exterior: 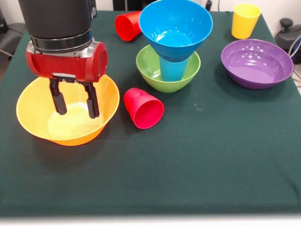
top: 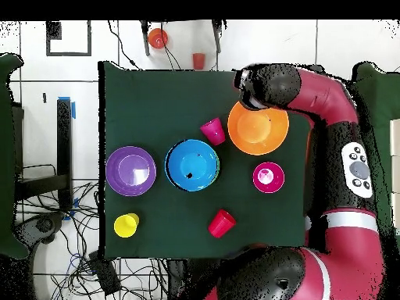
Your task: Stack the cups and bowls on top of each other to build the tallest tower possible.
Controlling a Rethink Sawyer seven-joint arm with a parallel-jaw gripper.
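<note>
My gripper [exterior: 77, 112] is open and empty, its two black fingers hanging higher than the rim of the huge orange-yellow bowl [exterior: 35, 117]. In the overhead view the arm's end [top: 262, 84] covers that bowl's [top: 258, 133] rim. The tower is the green bowl [exterior: 150, 75] holding a light blue cup [exterior: 172, 69] with the medium blue bowl [exterior: 175, 23] on top; from above only the blue bowl [top: 192, 165] shows. One red cup [exterior: 143, 108] lies on its side beside the orange bowl, another [exterior: 128, 26] at the back. The small dark blue bowl is out of view.
The purple bowl [exterior: 257, 63] and the upright yellow cup [exterior: 245, 21] stand at the right. A small magenta bowl [top: 268, 177] shows only from above, near the robot's base. Two small things [top: 158, 37] lie on the floor beyond the table.
</note>
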